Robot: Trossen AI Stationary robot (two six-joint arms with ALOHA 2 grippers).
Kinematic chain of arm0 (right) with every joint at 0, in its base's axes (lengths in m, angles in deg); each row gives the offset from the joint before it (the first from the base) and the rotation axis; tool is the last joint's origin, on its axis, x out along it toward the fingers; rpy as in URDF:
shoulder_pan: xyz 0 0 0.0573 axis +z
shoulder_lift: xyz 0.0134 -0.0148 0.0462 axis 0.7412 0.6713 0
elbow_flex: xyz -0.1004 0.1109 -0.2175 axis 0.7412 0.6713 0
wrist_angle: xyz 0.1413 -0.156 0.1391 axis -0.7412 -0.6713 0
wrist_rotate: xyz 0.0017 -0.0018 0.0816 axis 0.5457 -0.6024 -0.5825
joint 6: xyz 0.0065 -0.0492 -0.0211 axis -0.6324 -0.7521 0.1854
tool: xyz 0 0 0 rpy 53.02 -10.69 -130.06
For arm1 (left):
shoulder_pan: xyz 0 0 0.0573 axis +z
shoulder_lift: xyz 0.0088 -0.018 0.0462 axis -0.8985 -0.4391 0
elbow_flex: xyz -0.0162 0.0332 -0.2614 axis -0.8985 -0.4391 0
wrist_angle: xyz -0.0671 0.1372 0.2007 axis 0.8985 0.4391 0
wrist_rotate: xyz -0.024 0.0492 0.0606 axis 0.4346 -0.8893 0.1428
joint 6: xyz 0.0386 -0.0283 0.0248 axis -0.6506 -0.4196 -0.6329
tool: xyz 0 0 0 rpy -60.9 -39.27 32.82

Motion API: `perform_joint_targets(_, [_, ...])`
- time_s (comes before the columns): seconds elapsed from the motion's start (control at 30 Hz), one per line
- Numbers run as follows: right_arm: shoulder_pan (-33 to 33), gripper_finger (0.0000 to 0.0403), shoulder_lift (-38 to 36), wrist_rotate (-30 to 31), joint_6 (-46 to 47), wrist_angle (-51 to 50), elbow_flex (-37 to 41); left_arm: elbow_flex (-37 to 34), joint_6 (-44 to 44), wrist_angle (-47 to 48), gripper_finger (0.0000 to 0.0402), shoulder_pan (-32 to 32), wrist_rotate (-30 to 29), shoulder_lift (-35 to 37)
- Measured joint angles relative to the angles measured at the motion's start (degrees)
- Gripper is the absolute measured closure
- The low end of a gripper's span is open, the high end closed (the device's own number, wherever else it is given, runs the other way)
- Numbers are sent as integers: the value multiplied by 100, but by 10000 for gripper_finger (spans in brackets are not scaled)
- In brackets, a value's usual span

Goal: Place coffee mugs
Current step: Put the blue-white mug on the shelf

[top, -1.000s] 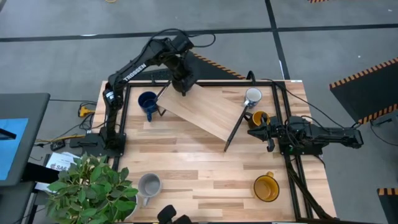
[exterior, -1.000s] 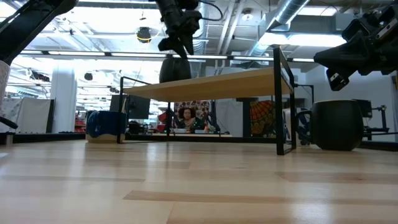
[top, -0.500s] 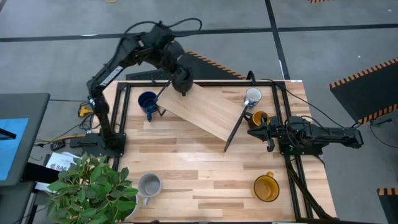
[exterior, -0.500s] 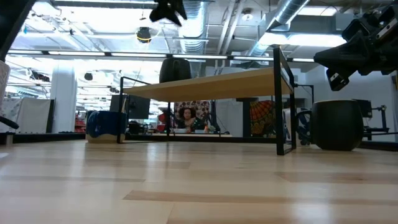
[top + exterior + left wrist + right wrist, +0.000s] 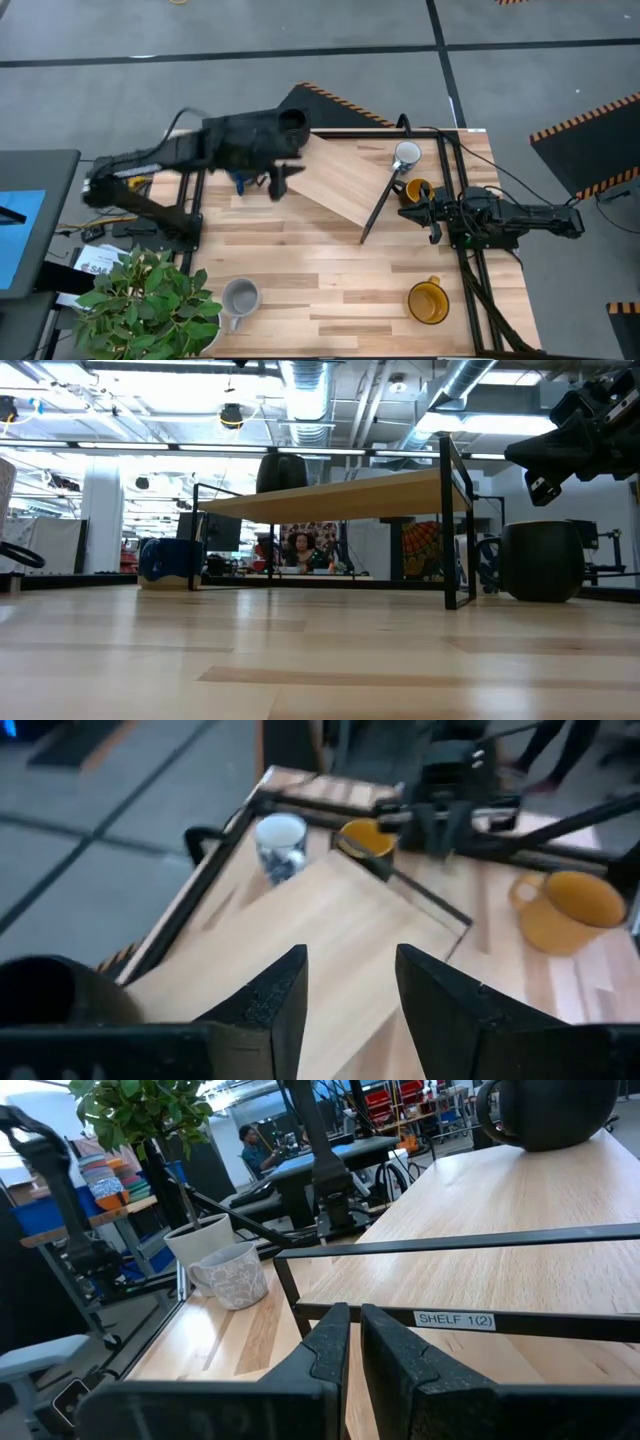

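Left hand [image 5: 279,180], open, hovers beside black mug [image 5: 292,122] on shelf [image 5: 340,180].

A black mug [image 5: 292,122], white mug [image 5: 406,154], 2 yellow-orange mugs [image 5: 427,301], speckled grey mug [image 5: 240,297].

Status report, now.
Left gripper open, empty, by the shelf. Black mug stands on shelf. Right gripper shut, idle beside yellow mug.

A small white label [image 5: 454,1320] is reading "SHELF 1(2)". It is sitting on the black shelf bar [image 5: 560,1323] over the worktop.
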Motion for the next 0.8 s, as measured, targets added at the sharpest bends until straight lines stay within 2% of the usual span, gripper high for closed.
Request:
perform_joint_targets(0.17, [0,347,0,0,-2,0,0,-2159,3,-2356,262,-556,36,1246])
perform_joint_targets(0.33, [0,347,0,1,-4,1,0,-3557,-609,-3927,262,-1029,32,2087])
perform_joint_targets(0.43, [-8,347,0,101,-201,-2,1,-4072,-654,-4570,262,-1215,23,2451])
perform_joint_targets(0.53, [-11,347,-2,288,-362,50,0,-4371,-686,-4821,262,-1326,27,2697])
perform_joint_targets(0.67, [-32,347,-4,403,12,1153,0,-4516,-746,-4844,262,-1398,19,2801])
perform_joint_targets(0.8, [-116,347,13,1464,17,2503,-12,-4664,-748,-4883,262,-1406,23,2765])
